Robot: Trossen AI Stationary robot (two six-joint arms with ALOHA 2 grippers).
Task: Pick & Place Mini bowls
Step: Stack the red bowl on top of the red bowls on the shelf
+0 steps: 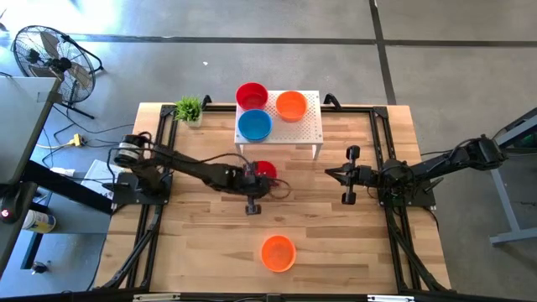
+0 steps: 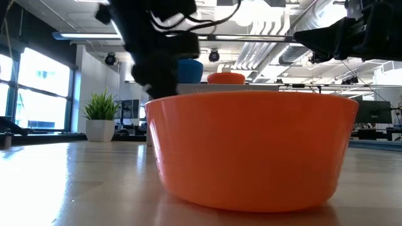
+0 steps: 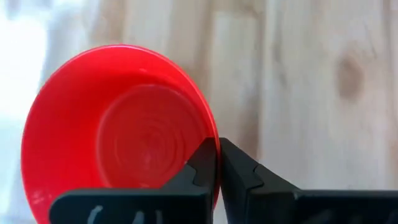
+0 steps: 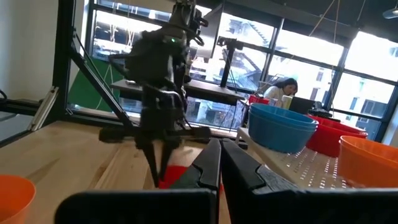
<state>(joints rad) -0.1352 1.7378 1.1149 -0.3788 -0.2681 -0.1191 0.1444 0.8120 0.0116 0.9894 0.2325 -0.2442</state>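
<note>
The red bowl [image 3: 118, 134] hangs in the left pincer above the counter [image 1: 336, 243], mouth up, just in front of the white stand [image 1: 306, 134] near the counter's middle. Being round, it has no long axis to speak of. The left pincer [image 3: 217, 163] is pressed together on its rim, one finger inside the wall and one outside. In the high view the bowl shows only as a red patch [image 1: 265, 170] beside that arm's wrist.

On the stand are three more bowls, all mouth up: a second red one [image 1: 252, 96] at the back, an orange one [image 1: 291, 106] beside it, and a blue one [image 1: 254, 126] in front. Another orange bowl [image 1: 278, 252] stands alone near the counter's front edge (it fills most of the low view [image 2: 251, 150]).

The right pincer [image 4: 219, 163] hangs pressed together with nothing between its fingers, to the right of the stand and well apart from the bowls.

The counter is pale wood planking with a black frame. A small green plant [image 1: 190, 109] stands at its back left corner. Beyond lie a grey concrete floor, a fan [image 1: 50, 59], and large windows; a person [image 4: 283, 90] sits at a desk far off.
</note>
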